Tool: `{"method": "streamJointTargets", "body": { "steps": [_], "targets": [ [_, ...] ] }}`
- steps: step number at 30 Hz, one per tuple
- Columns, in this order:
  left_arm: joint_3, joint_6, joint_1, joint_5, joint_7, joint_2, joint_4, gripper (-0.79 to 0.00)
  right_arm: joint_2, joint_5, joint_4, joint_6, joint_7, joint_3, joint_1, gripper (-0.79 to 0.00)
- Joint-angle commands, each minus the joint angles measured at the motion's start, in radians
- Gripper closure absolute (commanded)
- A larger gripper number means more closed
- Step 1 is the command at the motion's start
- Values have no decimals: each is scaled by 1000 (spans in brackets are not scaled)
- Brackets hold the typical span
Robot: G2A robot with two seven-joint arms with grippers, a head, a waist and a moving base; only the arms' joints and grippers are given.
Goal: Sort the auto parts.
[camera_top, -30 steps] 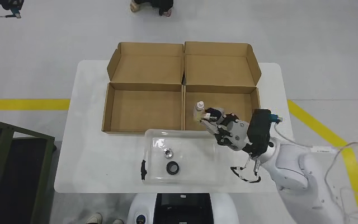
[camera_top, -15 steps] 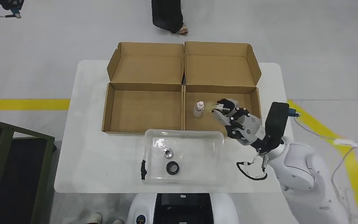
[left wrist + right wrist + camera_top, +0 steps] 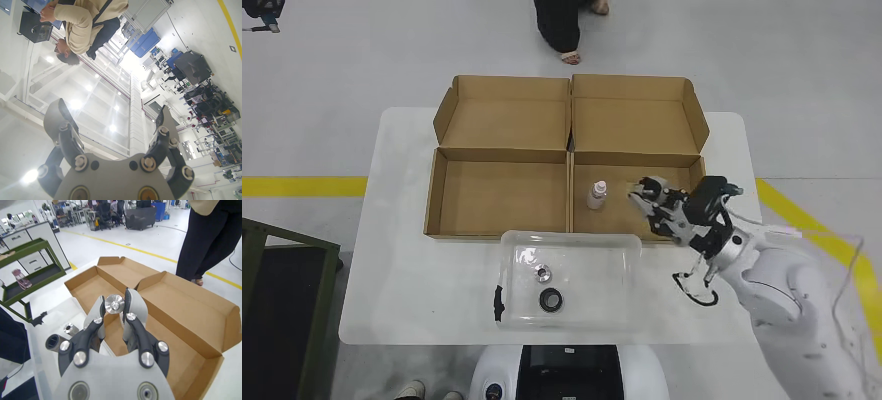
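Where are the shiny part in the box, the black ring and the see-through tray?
shiny part (image 3: 596, 194), top view, its upright body.
black ring (image 3: 544, 300), top view, its dark rim.
see-through tray (image 3: 602, 285), top view, its bare floor.

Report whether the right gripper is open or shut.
Shut. Right wrist view shows a silver part between the fingers of the right gripper; top view shows the gripper over the right box.

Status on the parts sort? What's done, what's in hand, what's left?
Done: one flanged metal part stands in the right cardboard box.
In hand: a silver flanged part. The right gripper holds it over that box, and the left gripper is open and holds nothing.
Left: a silver sleeve and a dark sleeve lie in the clear tray.
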Motion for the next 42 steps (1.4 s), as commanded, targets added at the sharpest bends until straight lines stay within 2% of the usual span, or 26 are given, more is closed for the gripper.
{"method": "streamJointTargets", "body": {
  "steps": [1, 8, 14, 21, 32, 37, 42],
  "targets": [
    [0, 0, 0, 0, 0, 0, 0, -785, 1, -34, 24, -4, 30, -5, 17, 0],
    [0, 0, 0, 0, 0, 0, 0, -785, 3, -170, 109, -29, 143, -61, 109, 0],
    [0, 0, 0, 0, 0, 0, 0, -785, -4, -250, 194, -36, 194, -136, 202, 0],
    [0, 0, 0, 0, 0, 0, 0, -785, -17, -300, 296, -29, 233, -221, 291, 0],
    [0, 0, 0, 0, 0, 0, 0, -785, -34, -334, 407, -35, 260, -314, 361, -3],
    [0, 0, 0, 0, 0, 0, 0, -785, -39, -350, 430, -38, 269, -336, 378, -157],
    [0, 0, 0, 0, 0, 0, 0, -785, -44, -352, 451, -35, 271, -352, 390, -163]
  ]
}}
